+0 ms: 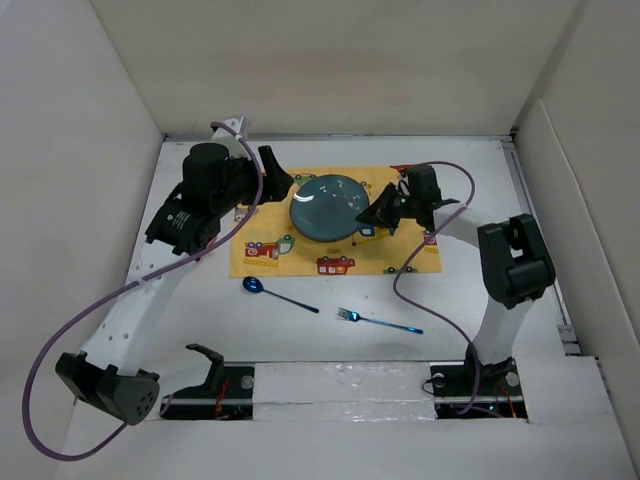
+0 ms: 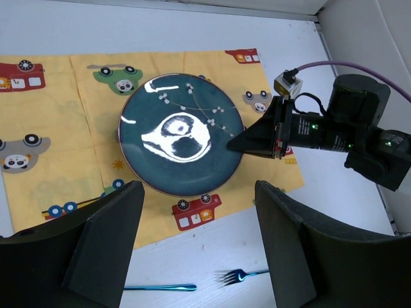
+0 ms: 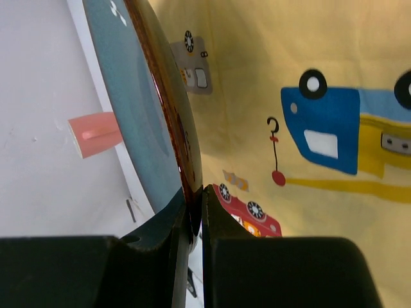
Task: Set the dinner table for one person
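Observation:
A dark teal plate (image 1: 327,206) is held above the yellow placemat (image 1: 300,255) on the white dinner table (image 1: 200,320). My right gripper (image 1: 376,214) is shut on the plate's right rim; the wrist view shows the rim (image 3: 183,151) pinched between the fingers. The left wrist view shows the plate (image 2: 181,142) and the right gripper at its edge. My left gripper (image 1: 270,170) is open and empty, above the placemat's far left. A blue spoon (image 1: 278,294) and a blue fork (image 1: 378,321) lie on the table in front of the placemat.
White walls (image 1: 100,150) enclose the table on the left, back and right. A purple cable (image 1: 420,270) hangs from the right arm over the placemat's right edge. A mounting rail (image 1: 340,385) runs along the near edge.

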`<state>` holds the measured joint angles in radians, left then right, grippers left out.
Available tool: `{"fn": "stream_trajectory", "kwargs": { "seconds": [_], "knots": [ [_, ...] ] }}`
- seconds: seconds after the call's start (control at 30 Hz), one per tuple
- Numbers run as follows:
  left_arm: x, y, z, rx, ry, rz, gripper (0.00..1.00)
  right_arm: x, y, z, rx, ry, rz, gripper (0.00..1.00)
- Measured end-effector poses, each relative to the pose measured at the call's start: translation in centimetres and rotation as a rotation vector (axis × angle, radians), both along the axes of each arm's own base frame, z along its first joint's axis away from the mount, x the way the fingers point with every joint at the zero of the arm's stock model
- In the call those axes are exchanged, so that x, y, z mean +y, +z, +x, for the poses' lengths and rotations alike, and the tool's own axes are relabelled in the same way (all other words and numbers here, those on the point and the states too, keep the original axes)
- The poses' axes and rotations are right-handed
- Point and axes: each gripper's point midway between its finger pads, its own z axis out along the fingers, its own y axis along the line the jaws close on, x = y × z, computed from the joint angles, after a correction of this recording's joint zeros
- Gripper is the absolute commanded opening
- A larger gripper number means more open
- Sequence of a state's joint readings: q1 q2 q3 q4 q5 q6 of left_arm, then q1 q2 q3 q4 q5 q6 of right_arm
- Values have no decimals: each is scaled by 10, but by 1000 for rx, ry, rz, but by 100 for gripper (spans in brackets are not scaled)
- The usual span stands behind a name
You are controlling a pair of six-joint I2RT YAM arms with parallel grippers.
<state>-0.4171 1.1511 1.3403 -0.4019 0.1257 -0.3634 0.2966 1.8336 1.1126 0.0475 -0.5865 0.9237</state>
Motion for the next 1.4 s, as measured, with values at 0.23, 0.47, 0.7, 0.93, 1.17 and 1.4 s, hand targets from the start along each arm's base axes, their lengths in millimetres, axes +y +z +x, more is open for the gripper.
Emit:
{"fn": "stream_trajectory", "kwargs": {
  "seconds": [0.23, 0.47, 0.7, 0.93, 1.17, 1.4],
  "knots": [
    [4, -15, 0, 29, 15, 19, 67, 10, -21, 17, 20, -5, 6, 0],
    [8, -23, -1, 44, 29, 33, 67, 13, -46, 11, 77, -9, -35, 23],
    [16, -22, -1, 36, 54, 69, 66, 14, -42, 16, 61, -2, -136, 62],
    [34, 34, 7, -95, 123, 112, 8, -5, -44, 13, 50, -44, -378, 68],
    [49, 85, 7, -201, 208, 83, 0, -49, -3, 11, -42, -134, -549, 10],
    [50, 72, -20, -147, 228, -67, 34, 1, 82, -4, -386, 16, -422, 1]
  ]
}}
